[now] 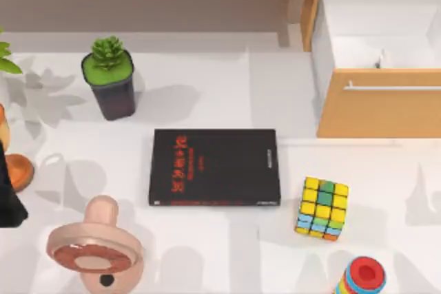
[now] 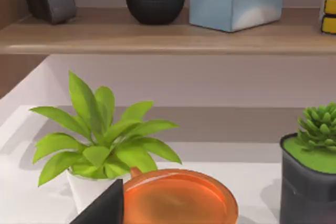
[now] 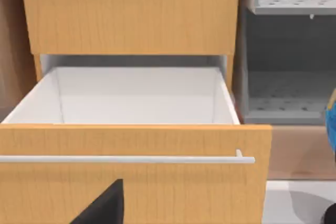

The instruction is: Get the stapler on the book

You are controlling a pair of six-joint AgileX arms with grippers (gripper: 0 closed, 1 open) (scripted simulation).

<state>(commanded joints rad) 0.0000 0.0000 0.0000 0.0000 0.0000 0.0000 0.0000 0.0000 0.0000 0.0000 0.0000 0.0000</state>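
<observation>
Flat on the table, the black book (image 1: pixel 214 167) bears red lettering.

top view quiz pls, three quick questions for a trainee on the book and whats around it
1. True or false: the book lies flat with nothing on its cover.
2. What stands nearest the book's right edge? A) the potted succulent B) the colour cube C) the striped ring stack
3. Fill in: the wooden drawer at the table's right is ____ (open or shut).

Key
1. True; the black cover with red lettering is bare and the stapler is not on it.
2. B; the cube sits just right of the book, apart from it.
3. Open; its pale inside shows from above and in the right wrist view.
</observation>
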